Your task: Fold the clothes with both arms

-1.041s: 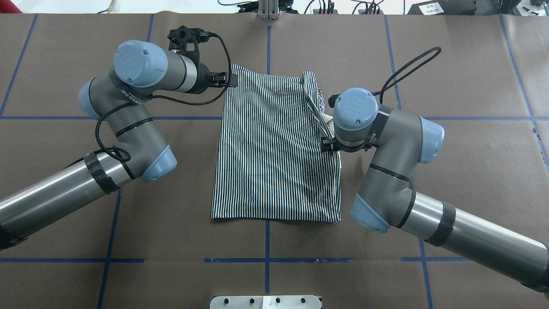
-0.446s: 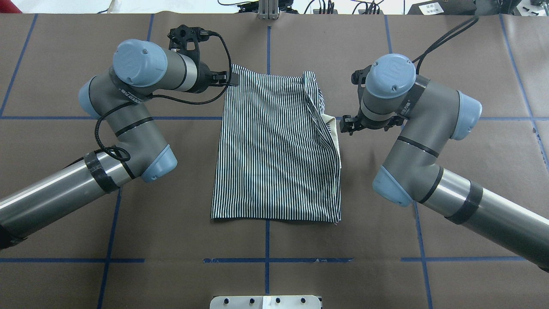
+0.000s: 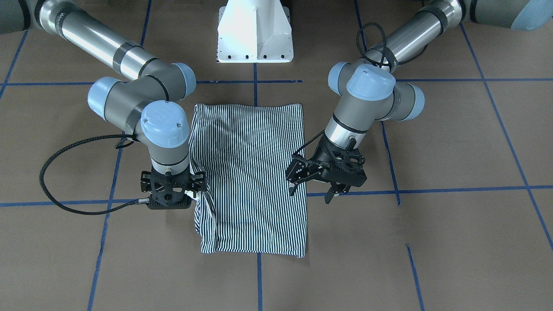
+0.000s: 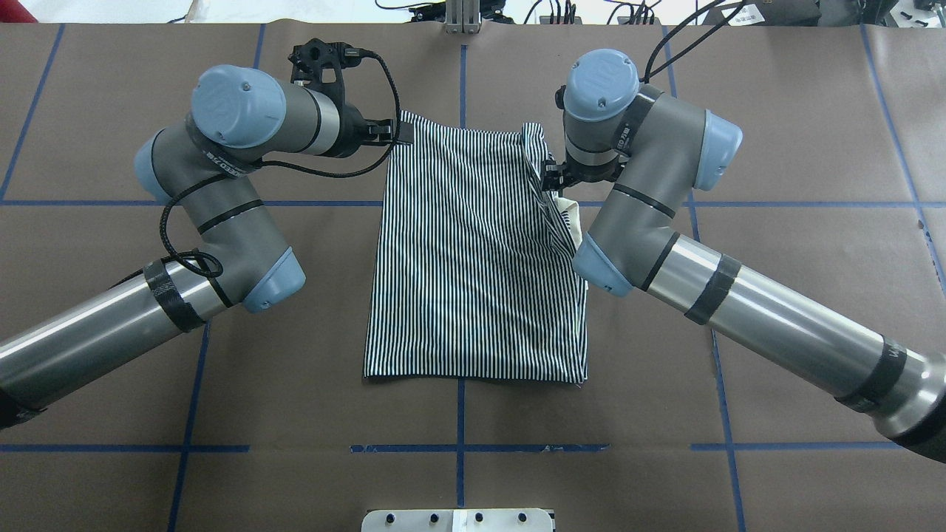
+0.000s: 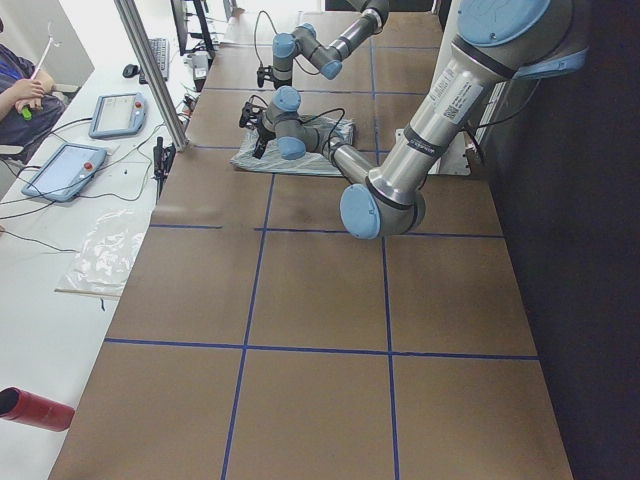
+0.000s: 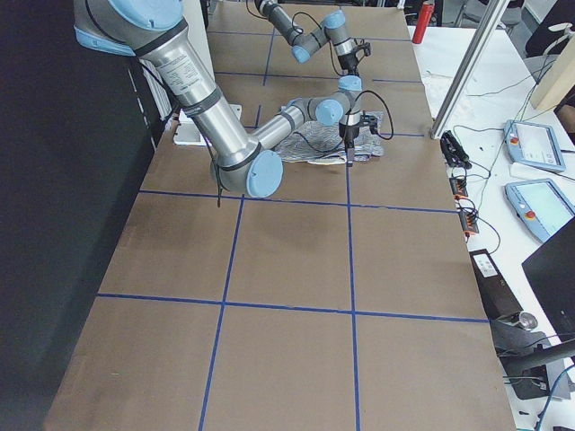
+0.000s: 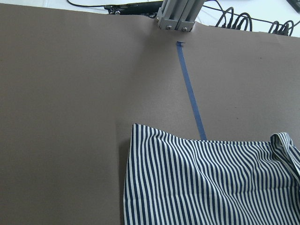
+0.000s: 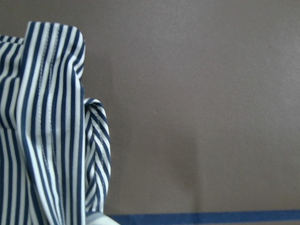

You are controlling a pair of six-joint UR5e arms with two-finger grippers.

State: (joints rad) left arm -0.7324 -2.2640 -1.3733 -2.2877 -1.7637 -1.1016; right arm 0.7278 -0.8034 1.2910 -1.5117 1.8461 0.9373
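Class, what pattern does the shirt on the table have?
The shirt has thin navy-and-white stripes, clearest in the right wrist view.

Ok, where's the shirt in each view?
Front-facing: shirt centre.
Overhead: shirt centre.
Exterior left: shirt top centre, small.
Exterior right: shirt top centre, small.
Left wrist: shirt bottom right.
Right wrist: shirt along the left edge.
Shared landmark: the blue tape line passing under its middle, also seen front-facing and left wrist.
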